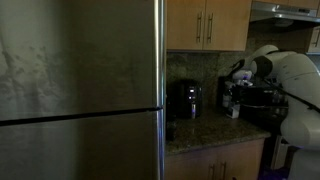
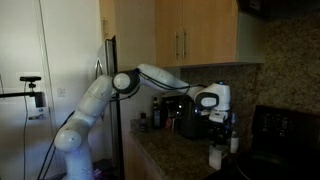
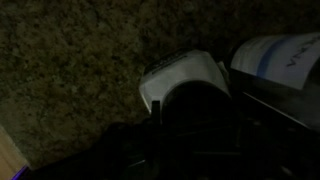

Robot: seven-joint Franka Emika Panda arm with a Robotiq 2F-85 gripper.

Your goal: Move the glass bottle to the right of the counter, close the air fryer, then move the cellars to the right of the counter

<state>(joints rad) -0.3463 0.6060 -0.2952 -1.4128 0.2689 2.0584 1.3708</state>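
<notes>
Robot arm, one; its gripper [image 2: 222, 128] hangs low over the dark granite counter [image 2: 170, 160], jaws clamped on a pale object. One black air fryer [image 1: 185, 98] stands against the backsplash. Of the cellars [image 3: 185, 72], the wrist view shows two pale shapes close together on the granite, and an exterior view also shows two [image 2: 216, 155]. A steel refrigerator [image 1: 80, 90] appears in both exterior views. Wooden cabinets [image 1: 205, 22] hang overhead in the dim kitchen.

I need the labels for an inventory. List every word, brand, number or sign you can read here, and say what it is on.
No text can be read in any view.
Pale container, wrist view: dark blue marks, too blurred to read.
Air fryer, exterior view: too small and dark to show any legible marking.
</notes>
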